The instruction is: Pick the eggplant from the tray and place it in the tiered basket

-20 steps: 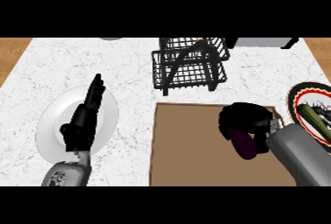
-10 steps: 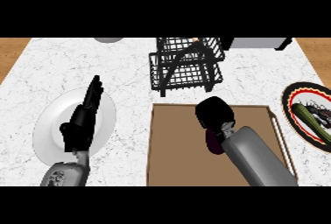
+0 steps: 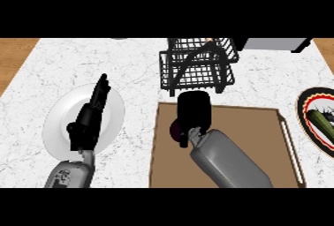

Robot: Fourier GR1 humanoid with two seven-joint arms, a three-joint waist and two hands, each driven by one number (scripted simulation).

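While our right hand (image 3: 194, 111) curls over the dark purple eggplant (image 3: 176, 130), hiding most of it above the far end of the tray (image 3: 261, 126), we judge the carry to the tiered basket (image 3: 195, 66) only part done. Our left hand (image 3: 90, 115) rests with fingers straight over the white plate (image 3: 116, 108). If we move forward too low, the eggplant could catch the basket's front wire rim and slip out.
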